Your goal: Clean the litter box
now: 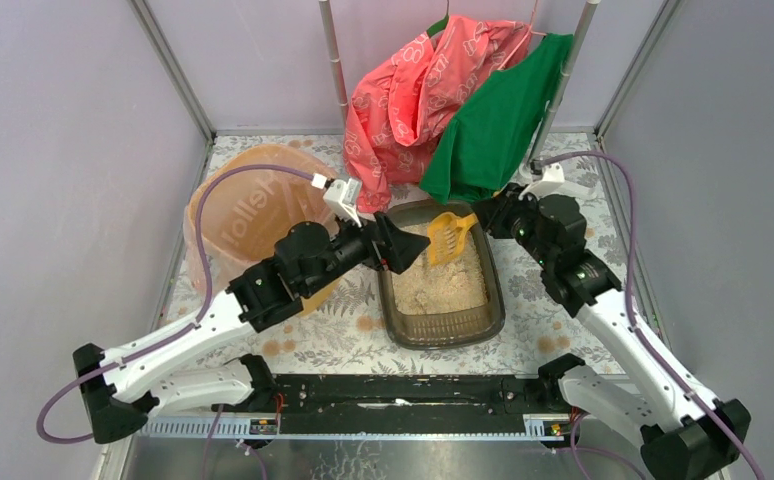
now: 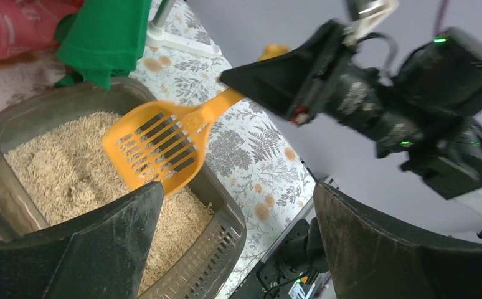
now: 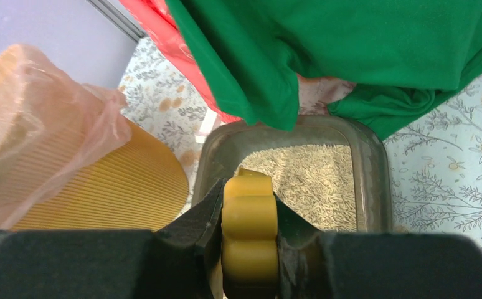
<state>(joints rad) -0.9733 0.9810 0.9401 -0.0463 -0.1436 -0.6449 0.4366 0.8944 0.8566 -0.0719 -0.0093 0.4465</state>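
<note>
The litter box (image 1: 443,335) is a dark grey-brown tray of beige granules at the table's middle; it also shows in the left wrist view (image 2: 226,230) and the right wrist view (image 3: 372,180). My right gripper (image 1: 488,215) is shut on the handle (image 3: 249,230) of a yellow slotted scoop (image 1: 450,238). The scoop's blade (image 2: 157,146) is tilted over the granules at the far end of the box. My left gripper (image 1: 403,245) is open and empty. It hovers over the box's left rim, just beside the blade, with its jaws wide apart (image 2: 237,187).
A tall yellow bin with a peach liner (image 1: 253,200) stands left of the box, behind my left arm. Red (image 1: 408,95) and green (image 1: 498,115) clothes hang from a rack at the back, and the green one drapes over the box's far edge. A floral cloth (image 1: 543,310) covers the table.
</note>
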